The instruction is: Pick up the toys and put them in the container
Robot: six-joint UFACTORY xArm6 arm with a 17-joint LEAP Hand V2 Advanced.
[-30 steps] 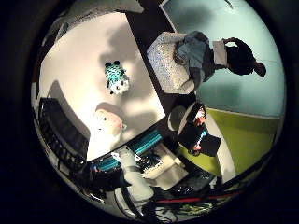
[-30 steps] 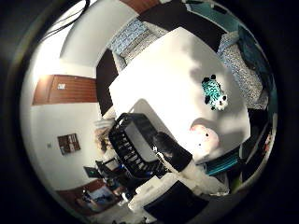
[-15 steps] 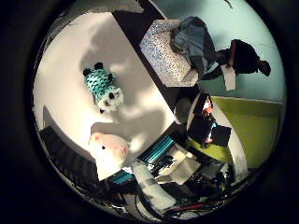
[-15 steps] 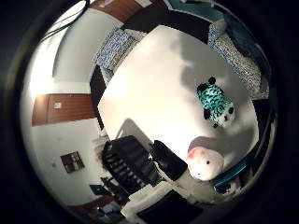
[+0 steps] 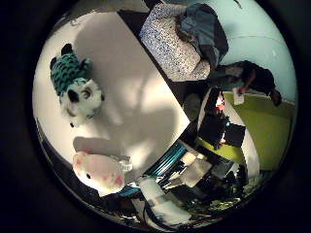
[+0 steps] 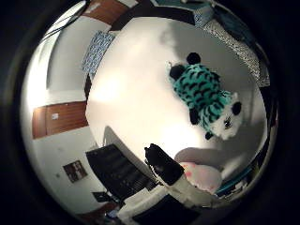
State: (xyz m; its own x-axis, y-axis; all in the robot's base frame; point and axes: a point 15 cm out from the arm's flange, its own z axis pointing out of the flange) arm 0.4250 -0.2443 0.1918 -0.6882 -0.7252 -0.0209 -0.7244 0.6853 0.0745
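On the white table we see two soft toys lying apart from each other: a teal striped toy with a white head and black ears, and a pink and white toy that rests close to the table's edge. Both lie loose on the bare surface, with nothing holding them, so we judge that no toy is picked up yet. The teal striped toy fills a good part of the thumb side view, and for this reason we think the palm is over it and that it is the first target. Of the hand we see only one black-tipped finger and white parts coming in from the edge near the pink toy; it touches neither toy, but we cannot tell if the fingers are spread or curled. Beside the table's edge stands a dark slatted container, which we take for the place where the toys must go. It is near the pink and white toy, so the carrying way will probably be short. The hand should come down over the teal toy's body, where the soft stuffing gives a good hold.
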